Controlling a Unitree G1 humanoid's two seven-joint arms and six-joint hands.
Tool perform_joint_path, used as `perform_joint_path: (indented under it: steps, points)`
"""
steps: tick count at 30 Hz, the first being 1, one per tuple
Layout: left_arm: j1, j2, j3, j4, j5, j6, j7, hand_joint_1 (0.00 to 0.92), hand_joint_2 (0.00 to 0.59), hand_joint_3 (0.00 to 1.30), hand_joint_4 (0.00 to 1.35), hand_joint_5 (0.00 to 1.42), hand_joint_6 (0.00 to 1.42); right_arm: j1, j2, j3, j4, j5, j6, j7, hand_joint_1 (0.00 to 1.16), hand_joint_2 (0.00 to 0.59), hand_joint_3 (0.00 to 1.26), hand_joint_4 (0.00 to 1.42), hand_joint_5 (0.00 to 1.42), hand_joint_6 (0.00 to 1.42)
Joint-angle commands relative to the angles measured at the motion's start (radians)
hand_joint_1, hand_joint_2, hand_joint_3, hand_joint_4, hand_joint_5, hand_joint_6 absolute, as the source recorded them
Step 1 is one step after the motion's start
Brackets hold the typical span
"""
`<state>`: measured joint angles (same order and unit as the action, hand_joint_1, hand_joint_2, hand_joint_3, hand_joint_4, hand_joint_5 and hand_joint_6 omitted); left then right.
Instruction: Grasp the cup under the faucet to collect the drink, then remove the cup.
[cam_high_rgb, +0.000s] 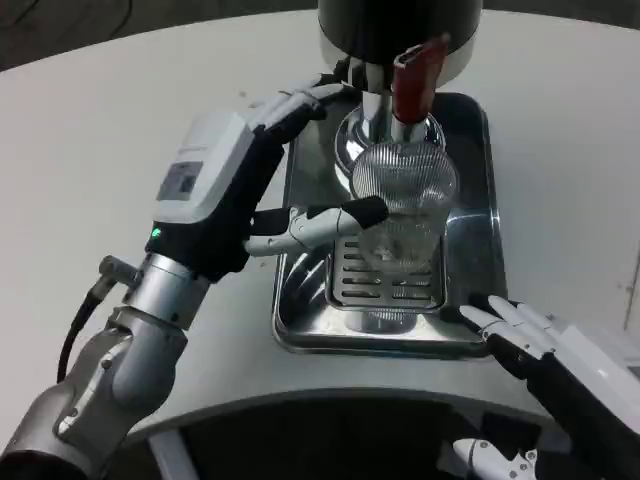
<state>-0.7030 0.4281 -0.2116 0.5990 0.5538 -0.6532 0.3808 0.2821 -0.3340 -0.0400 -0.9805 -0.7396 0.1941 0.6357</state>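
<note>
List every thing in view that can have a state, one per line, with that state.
Clear ribbed glass cup: upright on the slotted grate, under the faucet; contents unclear.
Red faucet lever: above the cup; no stream visible.
Steel drip tray: flat on the white table.
Left hand: fingers spread, a fingertip at the cup's side.
Right hand: holds nothing, beside the tray's corner.

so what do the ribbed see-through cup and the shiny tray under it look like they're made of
The ribbed see-through cup looks like clear glass or hard plastic: the grate shows through its fluted wall, and which of the two is unclear. The shiny tray looks like polished metal, likely stainless steel, given its mirror-like reflections.
</note>
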Motion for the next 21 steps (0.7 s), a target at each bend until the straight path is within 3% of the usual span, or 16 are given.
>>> perform_joint_path:
  steps: [1,10,14,21]
  points:
    - [0.078,0.022,0.048,-0.105,-0.050,-0.008,-0.043,0.111,0.072,0.26,0.18,0.35,0.36,-0.001,-0.003,0.005,0.010,0.005,0.002,-0.013,0.41,0.423,0.11,0.00,0.00,0.00]
    - [0.191,0.028,0.158,-0.325,-0.199,-0.015,-0.158,0.035,0.091,0.32,0.33,0.48,0.42,-0.023,-0.005,0.000,0.025,0.010,0.014,-0.022,0.41,0.423,0.12,0.00,0.00,0.00]
    - [0.181,0.024,0.175,-0.380,-0.343,-0.009,-0.280,0.015,0.103,0.33,0.34,0.48,0.39,-0.034,-0.004,0.006,0.028,0.009,0.018,-0.024,0.41,0.423,0.12,0.00,0.00,0.00]
    - [0.122,0.038,0.173,-0.452,-0.602,0.161,-0.590,0.000,0.100,0.32,0.29,0.43,0.39,-0.042,-0.004,0.015,0.032,0.007,0.023,-0.028,0.41,0.422,0.12,0.00,0.00,0.00]
